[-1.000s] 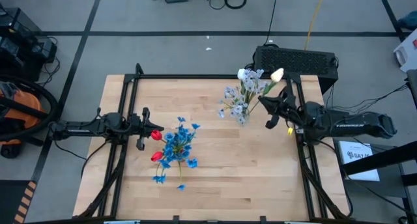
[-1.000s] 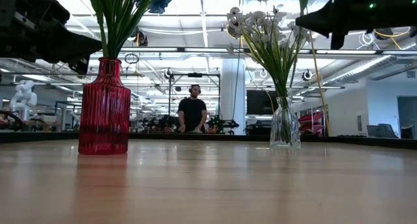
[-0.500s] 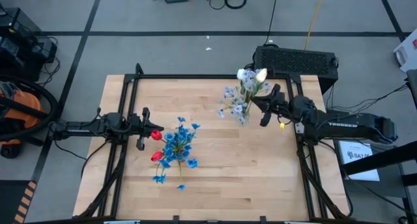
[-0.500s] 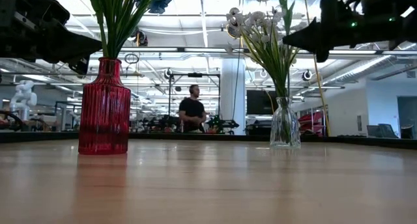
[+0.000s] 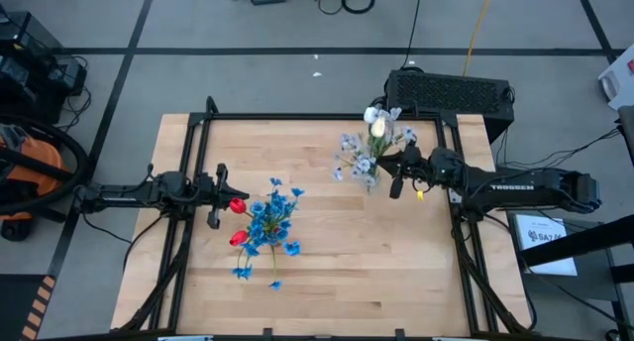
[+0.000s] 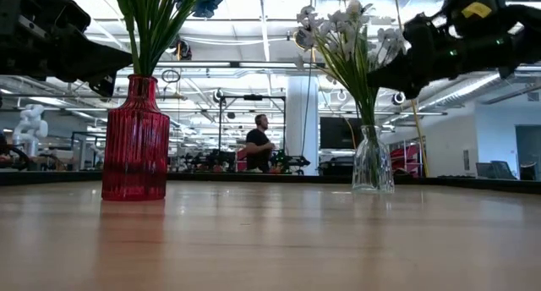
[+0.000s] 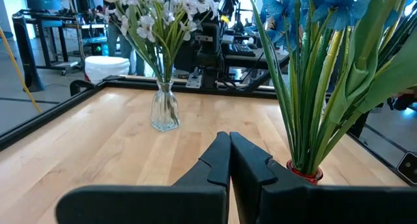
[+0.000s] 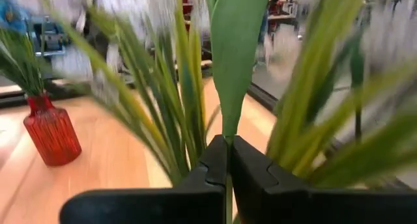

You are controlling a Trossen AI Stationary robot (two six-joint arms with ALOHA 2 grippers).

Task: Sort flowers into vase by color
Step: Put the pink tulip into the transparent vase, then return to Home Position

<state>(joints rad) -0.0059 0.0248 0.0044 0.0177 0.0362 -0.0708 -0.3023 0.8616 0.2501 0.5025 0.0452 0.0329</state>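
Lowering the cream tulip (image 5: pixel 377 128), stem pinched in the closed right gripper (image 5: pixel 394 172), straight over the clear vase (image 6: pixel 371 161) among pale sprays (image 5: pixel 355 155); threading stem tip into neck gently, avoiding snagging neighbours.

A pale wooden worktop (image 5: pixel 327 272) sits inside a black frame. Behind its far edge lies a black perforated box (image 5: pixel 448 89). An orange vacuum (image 5: pixel 25 172) stands on the floor beside it. Beyond the worktop, a person in black (image 6: pixel 258 145) stands at distant benches.
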